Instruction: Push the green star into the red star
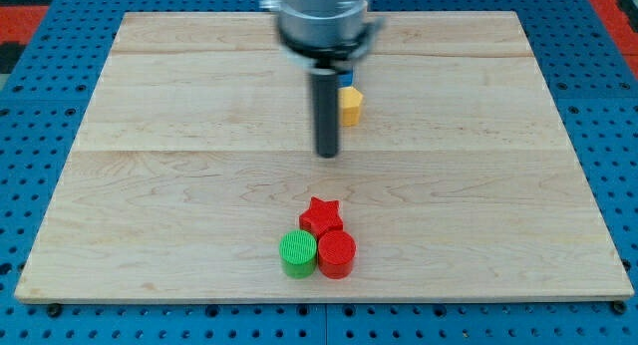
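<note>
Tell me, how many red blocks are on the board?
2. The red star sits near the view's bottom middle, and the red cylinder sits just below it, beside the green cylinder. The arm may hide another block near the yellow block.

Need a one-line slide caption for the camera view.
My tip hovers mid-board beside a yellow block, well above a touching cluster: red star, green cylinder, red cylinder; no green star visible.
</note>
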